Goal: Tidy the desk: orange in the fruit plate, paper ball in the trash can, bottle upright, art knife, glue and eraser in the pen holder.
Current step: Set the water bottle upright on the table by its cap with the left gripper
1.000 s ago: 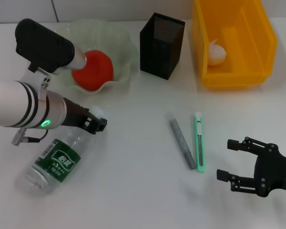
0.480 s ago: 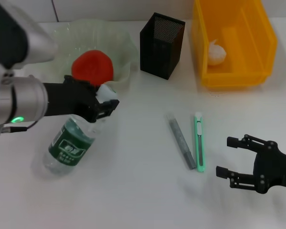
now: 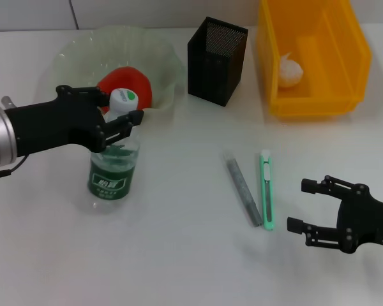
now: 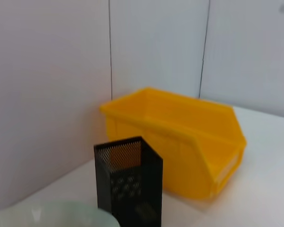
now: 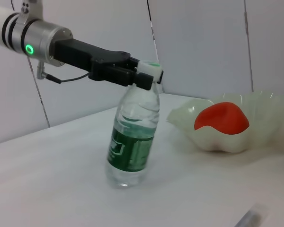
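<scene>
The bottle (image 3: 114, 159) stood nearly upright on the white counter (image 3: 179, 242), just in front of the fruit plate (image 3: 159, 64), leaning a little in the right wrist view. The left gripper (image 3: 118, 115) reached in from the robot's left with its jaws pinching the bottle at the neck, just under the white-and-green cap (image 3: 122, 97). The orange (image 3: 137, 86) lay in the pale green fruit plate, partly hidden behind the cap and gripper in the head view.

The paper ball (image 3: 290, 70) sat inside the yellow-orange trash can (image 3: 357, 44) at the far right. The black mesh pen holder (image 3: 217, 60) stood between the plate and the trash can; the left wrist view showed it just beside the bin.

Near the middle of the counter, 2 slim things lay almost parallel and just apart: the mint-green art knife (image 3: 267, 189) and a grey speckled stick (image 3: 244, 189) on its left.

The right gripper (image 3: 313, 205) hung low at the near right, just beside the knife's near end, its jaws spread and holding nothing.
</scene>
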